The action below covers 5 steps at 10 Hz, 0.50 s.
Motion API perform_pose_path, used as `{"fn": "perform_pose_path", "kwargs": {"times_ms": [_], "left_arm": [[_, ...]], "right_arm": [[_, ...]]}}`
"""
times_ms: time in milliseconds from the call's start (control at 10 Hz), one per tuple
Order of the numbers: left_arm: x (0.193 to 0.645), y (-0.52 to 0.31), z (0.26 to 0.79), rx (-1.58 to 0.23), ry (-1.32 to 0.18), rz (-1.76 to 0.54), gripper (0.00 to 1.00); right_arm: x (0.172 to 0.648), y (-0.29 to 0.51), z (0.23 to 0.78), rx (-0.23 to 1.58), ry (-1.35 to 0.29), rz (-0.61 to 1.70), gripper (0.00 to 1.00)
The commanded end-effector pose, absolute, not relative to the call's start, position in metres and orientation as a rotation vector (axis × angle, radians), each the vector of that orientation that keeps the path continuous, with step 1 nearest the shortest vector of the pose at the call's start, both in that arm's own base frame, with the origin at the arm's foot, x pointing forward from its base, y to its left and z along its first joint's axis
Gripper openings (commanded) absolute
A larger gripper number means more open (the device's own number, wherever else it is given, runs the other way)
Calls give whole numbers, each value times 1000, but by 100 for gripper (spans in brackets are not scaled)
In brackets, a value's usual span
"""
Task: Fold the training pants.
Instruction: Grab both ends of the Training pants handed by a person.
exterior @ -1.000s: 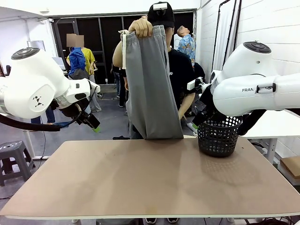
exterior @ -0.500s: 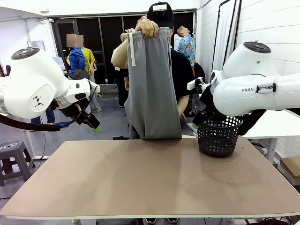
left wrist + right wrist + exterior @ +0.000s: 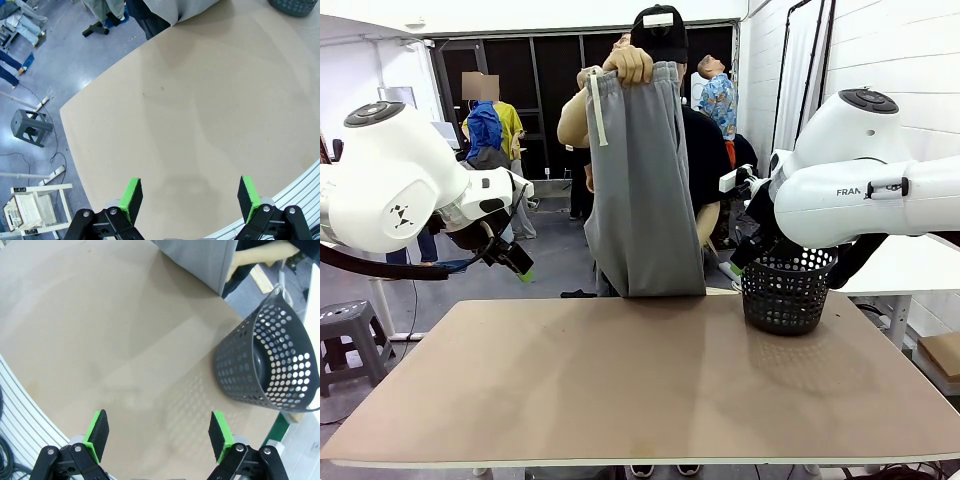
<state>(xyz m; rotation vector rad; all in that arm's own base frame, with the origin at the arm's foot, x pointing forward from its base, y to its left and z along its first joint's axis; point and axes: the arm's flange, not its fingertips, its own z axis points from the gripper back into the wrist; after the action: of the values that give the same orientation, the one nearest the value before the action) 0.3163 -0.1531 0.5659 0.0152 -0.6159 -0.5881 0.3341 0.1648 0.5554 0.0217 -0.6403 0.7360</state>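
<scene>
In the front view, you see a person's hand [image 3: 627, 65] at the top middle holding the training pants [image 3: 645, 190] up by the waistband. They hang straight down to the far edge of the table [image 3: 640, 390]. A black basket [image 3: 785, 292] stands just to their right. Your left gripper [image 3: 520, 266] hangs at the left of the frame.

In the left wrist view, its jaws are wide apart and hold nothing. The pants peek in at the top edge.

In the right wrist view, your right gripper [image 3: 159, 432] is spread wide too, with nothing in it. The pants show at the top middle and the basket at the right.
</scene>
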Motion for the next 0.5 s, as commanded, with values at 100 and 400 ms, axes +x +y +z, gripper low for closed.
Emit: {"fn": "perform_pose_path", "kwargs": {"times_ms": [100, 400], "left_arm": [[318, -153, 566, 12, -624, -586, 100], [318, -153, 566, 12, -624, -586, 100]], "right_arm": [[334, 165, 555, 30, -639, 737, 100], [334, 165, 555, 30, -639, 737, 100]]}}
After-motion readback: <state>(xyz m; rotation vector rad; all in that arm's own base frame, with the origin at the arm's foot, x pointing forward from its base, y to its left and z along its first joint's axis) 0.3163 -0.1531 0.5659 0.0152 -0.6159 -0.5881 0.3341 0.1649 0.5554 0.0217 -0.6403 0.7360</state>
